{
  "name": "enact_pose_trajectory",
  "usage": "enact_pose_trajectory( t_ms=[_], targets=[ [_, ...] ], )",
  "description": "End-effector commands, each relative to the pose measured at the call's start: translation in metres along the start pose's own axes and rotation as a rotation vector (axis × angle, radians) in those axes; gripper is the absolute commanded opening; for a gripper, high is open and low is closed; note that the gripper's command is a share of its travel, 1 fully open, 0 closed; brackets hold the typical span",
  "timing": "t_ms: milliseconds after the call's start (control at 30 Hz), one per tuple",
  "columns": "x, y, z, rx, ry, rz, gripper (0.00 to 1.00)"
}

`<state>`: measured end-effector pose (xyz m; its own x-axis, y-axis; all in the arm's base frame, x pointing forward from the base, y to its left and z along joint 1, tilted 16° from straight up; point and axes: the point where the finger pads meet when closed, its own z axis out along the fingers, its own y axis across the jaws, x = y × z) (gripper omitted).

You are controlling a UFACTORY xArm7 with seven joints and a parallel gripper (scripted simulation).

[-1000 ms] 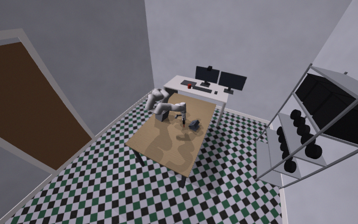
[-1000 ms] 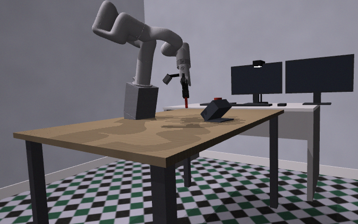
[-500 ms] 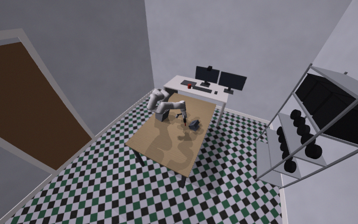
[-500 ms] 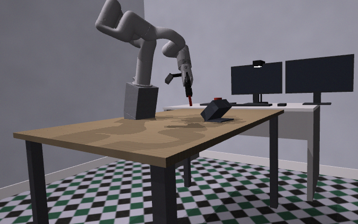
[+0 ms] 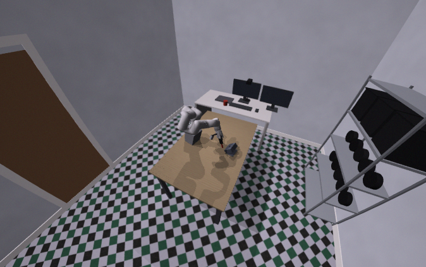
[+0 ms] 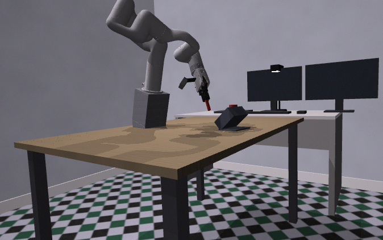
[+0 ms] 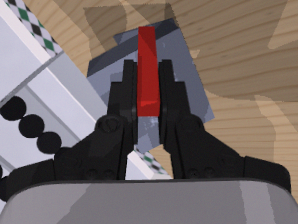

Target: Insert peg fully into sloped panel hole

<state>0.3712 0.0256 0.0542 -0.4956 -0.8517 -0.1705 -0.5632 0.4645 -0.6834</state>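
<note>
My gripper (image 6: 205, 98) is shut on a red peg (image 6: 208, 105) and holds it tilted in the air, above the wooden table and to the left of the dark sloped panel block (image 6: 230, 117). In the wrist view the peg (image 7: 147, 70) sticks out between the black fingers and points at the grey sloped panel (image 7: 160, 63) beyond it. The peg tip is apart from the panel. The hole in the panel is hidden behind the peg. In the top view the gripper (image 5: 221, 142) sits just left of the block (image 5: 231, 149).
The arm's grey base (image 6: 150, 108) stands at the table's back left. A white desk (image 6: 284, 118) with two monitors, a keyboard and a red cup stands behind the table. A shelf rack (image 5: 366, 152) stands at the right of the room.
</note>
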Motion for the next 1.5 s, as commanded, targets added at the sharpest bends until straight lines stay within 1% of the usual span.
enact_pose_trajectory(
  t_ms=[0, 367, 433, 933, 1167, 1467],
  targets=[
    [-0.009, 0.004, -0.006, 0.030, -0.031, -0.063, 0.00],
    [-0.030, 0.016, -0.024, 0.106, -0.117, -0.228, 0.00],
    [-0.030, 0.016, -0.024, 0.106, -0.117, -0.228, 0.00],
    [-0.057, 0.037, -0.051, 0.206, -0.239, -0.433, 0.00],
    [-0.058, 0.037, -0.048, 0.207, -0.241, -0.436, 0.00],
    [-0.065, 0.034, -0.027, 0.207, -0.241, -0.435, 0.00]
  ],
)
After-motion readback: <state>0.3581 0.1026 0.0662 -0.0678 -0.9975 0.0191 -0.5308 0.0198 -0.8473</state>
